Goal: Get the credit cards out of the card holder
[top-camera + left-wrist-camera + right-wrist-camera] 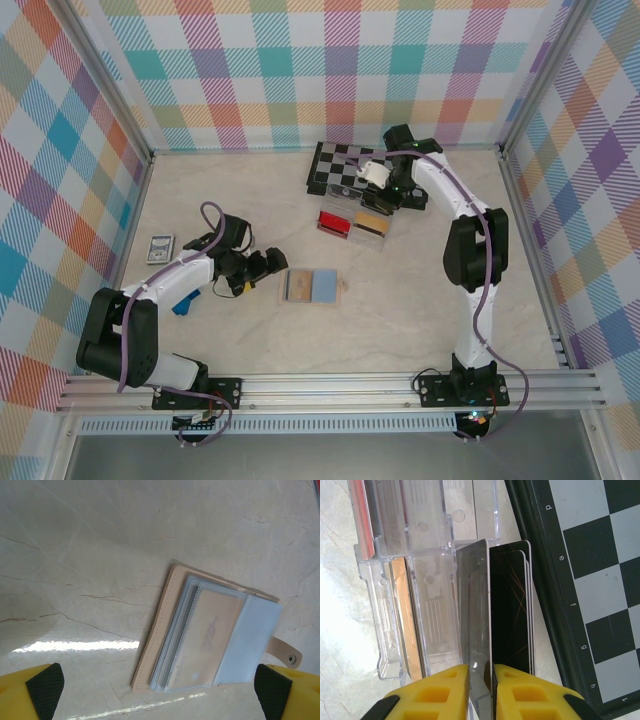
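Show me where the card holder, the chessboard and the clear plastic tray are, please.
card holder [250, 640], left wrist view, on its light blue panel.
chessboard [595, 600], right wrist view, on a pale square.
clear plastic tray [432, 595], right wrist view, on a transparent divider.

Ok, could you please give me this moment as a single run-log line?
left gripper open, aimed at open card holder | right gripper: jaws astride grey credit card standing in clear tray, grip unclear
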You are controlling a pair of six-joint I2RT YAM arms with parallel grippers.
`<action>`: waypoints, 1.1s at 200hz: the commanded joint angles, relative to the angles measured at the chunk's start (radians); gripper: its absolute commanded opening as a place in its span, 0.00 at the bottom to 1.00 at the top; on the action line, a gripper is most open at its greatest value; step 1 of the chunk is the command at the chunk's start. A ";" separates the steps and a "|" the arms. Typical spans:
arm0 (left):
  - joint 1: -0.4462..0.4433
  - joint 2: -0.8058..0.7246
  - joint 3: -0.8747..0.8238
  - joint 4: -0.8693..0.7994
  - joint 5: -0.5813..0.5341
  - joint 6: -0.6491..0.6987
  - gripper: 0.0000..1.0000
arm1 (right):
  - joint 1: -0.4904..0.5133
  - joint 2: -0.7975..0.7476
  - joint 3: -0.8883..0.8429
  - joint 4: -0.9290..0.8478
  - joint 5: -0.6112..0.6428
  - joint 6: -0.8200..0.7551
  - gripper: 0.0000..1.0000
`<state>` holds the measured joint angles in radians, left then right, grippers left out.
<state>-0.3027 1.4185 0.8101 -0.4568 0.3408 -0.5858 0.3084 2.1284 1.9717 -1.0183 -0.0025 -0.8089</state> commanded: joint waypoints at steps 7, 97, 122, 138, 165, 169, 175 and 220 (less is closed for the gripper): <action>0.014 0.004 -0.014 0.013 0.018 0.009 1.00 | 0.006 0.004 0.028 0.003 -0.001 0.038 0.20; 0.014 -0.033 -0.013 0.006 0.033 0.003 1.00 | 0.008 -0.155 -0.018 0.076 -0.052 0.154 0.22; 0.013 -0.045 -0.009 -0.004 0.045 0.003 1.00 | 0.008 -0.227 -0.054 0.095 -0.059 0.267 0.29; 0.007 -0.049 -0.003 -0.015 0.048 0.000 1.00 | 0.008 -0.273 -0.081 0.105 -0.066 0.389 0.32; -0.011 -0.045 0.010 -0.035 0.045 -0.006 0.99 | 0.022 -0.395 -0.215 0.164 -0.116 0.615 0.35; -0.015 -0.044 0.013 -0.037 0.044 -0.005 0.98 | 0.025 -0.420 -0.243 0.179 -0.122 0.650 0.38; -0.020 -0.042 0.015 -0.037 0.044 -0.008 0.98 | 0.032 -0.458 -0.282 0.199 -0.128 0.698 0.40; -0.069 -0.033 0.026 -0.034 0.044 -0.037 0.96 | 0.094 -0.738 -0.625 0.376 -0.084 1.093 0.60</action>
<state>-0.3420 1.3937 0.8089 -0.4698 0.3717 -0.5949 0.3744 1.5127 1.4822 -0.7612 -0.0875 -0.0154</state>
